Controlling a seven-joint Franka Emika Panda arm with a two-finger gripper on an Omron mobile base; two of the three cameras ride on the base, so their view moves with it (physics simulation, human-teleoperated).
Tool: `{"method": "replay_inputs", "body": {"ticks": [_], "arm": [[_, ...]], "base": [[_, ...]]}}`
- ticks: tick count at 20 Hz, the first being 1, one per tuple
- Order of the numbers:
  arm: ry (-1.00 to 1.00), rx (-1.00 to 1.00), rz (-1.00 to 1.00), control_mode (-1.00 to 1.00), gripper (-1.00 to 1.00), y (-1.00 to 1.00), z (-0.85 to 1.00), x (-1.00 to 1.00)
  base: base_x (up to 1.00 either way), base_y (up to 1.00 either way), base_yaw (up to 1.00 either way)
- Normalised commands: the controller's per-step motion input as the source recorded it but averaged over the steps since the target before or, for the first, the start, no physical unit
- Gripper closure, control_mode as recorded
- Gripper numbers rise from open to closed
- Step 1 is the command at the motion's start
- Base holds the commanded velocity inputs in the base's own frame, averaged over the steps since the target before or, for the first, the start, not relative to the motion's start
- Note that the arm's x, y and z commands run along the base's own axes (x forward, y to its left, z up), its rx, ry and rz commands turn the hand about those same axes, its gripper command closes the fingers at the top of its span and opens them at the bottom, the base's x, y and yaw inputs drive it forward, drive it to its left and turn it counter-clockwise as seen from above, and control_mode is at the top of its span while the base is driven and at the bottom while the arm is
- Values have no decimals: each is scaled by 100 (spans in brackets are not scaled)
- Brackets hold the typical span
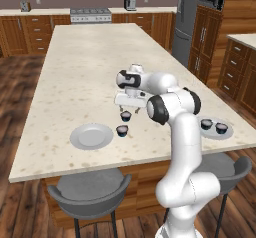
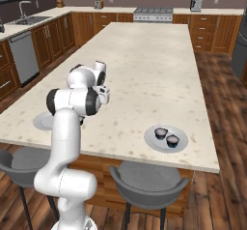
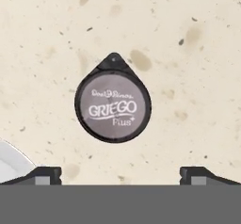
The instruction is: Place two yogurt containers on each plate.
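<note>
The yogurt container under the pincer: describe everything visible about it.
The yogurt container is a small dark round cup with a greyish lid printed "GRIEGO Plus" and a pointed pull tab. It stands upright on the speckled counter, touching nothing else, centred between the open pincer fingertips above it, right of the empty plate.

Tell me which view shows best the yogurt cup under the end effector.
The hand view: the yogurt cup sits centred, seen from above, its lid text readable, ahead of the open end effector. The left base view shows it small, below the hand. The right base view tells little.
</note>
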Motion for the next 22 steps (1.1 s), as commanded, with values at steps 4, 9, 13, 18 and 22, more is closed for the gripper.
{"method": "replay_inputs", "body": {"ticks": [4, 9, 13, 18, 22], "arm": [[-14, 0, 1, -100, -100, -1, -12, -2], [-2, 0, 0, -100, -100, 1, -3, 0], [0, 0, 0, -100, -100, 4, -8, 0], [0, 0, 0, -100, -100, 4, -1, 5], [0, 0, 0, -100, -100, 7, -2, 12]], "base": [[0, 0, 0], [0, 0, 0], [0, 0, 0], [0, 0, 0], [0, 0, 0]]}}
